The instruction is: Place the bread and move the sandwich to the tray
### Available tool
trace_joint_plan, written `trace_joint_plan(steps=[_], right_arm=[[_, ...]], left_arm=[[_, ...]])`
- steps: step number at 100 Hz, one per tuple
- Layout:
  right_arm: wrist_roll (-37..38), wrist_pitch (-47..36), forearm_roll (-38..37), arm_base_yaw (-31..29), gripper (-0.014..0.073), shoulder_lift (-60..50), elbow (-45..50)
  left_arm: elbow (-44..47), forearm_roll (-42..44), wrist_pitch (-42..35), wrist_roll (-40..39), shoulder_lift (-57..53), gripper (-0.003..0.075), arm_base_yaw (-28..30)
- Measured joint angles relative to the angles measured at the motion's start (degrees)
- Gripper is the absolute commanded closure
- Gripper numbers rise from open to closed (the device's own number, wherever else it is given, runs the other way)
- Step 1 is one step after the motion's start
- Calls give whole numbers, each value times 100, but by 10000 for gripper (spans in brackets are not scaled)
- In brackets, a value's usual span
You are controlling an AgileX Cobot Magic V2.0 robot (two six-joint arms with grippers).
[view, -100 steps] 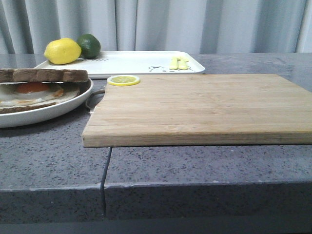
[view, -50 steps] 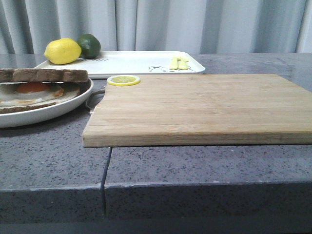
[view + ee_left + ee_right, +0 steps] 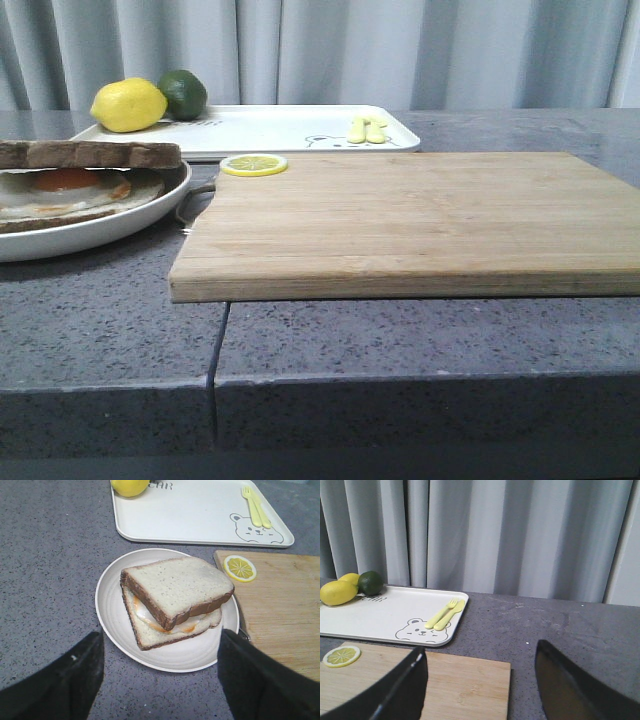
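The left gripper (image 3: 160, 672) was released above the sandwich (image 3: 175, 600); the tray (image 3: 195, 515) lay at its 12 o'clock. The right gripper (image 3: 480, 690) was released too.

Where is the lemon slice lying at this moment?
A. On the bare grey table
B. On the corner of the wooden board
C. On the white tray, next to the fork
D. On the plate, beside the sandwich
B. The lemon slice lies flat on the corner of the board nearest the tray and the plate; the front view shows the same, with the slice on the board's far left corner.
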Motion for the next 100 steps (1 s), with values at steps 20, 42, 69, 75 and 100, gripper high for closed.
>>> trace_joint_plan(steps=[20,42,69,75,100], right_arm=[[0,0,0,0,123,0,0],[0,0,0,0,123,0,0],[4,0,0,0,123,0,0],[4,0,0,0,123,0,0],[4,0,0,0,123,0,0]], left_arm=[[0,-21,-35,-9,39,269,0],[0,-21,-88,-187,612,269,0],[0,-57,-570,-309,1606,269,417],[0,-82,-622,-317,1806,269,460],[0,-238,-965,-322,2605,269,475]])
